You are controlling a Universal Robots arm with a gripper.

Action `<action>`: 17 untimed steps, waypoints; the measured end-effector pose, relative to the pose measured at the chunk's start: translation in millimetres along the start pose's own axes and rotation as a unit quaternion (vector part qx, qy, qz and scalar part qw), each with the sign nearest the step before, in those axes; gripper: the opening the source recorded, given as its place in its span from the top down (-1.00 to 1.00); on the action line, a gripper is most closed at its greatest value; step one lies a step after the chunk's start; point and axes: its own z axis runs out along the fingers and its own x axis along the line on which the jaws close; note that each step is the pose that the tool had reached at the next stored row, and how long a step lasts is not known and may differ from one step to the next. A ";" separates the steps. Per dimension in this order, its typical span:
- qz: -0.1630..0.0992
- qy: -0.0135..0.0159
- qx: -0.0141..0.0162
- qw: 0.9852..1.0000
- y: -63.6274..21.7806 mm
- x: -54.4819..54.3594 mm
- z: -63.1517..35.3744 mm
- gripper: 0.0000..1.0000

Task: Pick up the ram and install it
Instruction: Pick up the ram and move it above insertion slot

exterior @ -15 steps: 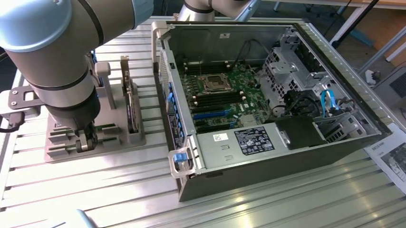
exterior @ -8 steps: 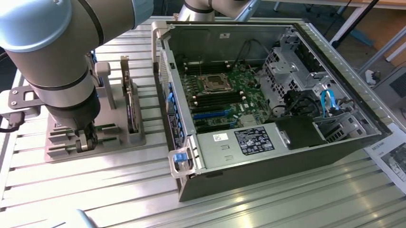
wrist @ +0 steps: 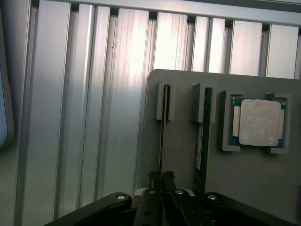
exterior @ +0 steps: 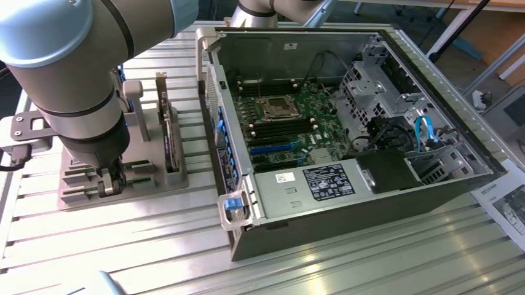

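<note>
Two sticks are held upright by the grey holder: the ram, clamped by the gripper, and its twin. Pick-up is judged in hand; a straight, untilted lift is called for.

On the grey holder we counted two sticks of ram, a first ram stick and a second ram stick, each in its own slot, along with one square processor chip and one larger upright card. Beside the holder we found one open computer case, and over the holder one robot arm carrying one gripper.
</note>
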 end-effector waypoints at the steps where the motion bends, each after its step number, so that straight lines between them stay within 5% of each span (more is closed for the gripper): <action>1: 0.000 0.000 0.000 1.000 0.0 0.0 0.0 0.69; 17: 0.013 0.000 0.000 1.000 0.0 0.0 0.0 0.76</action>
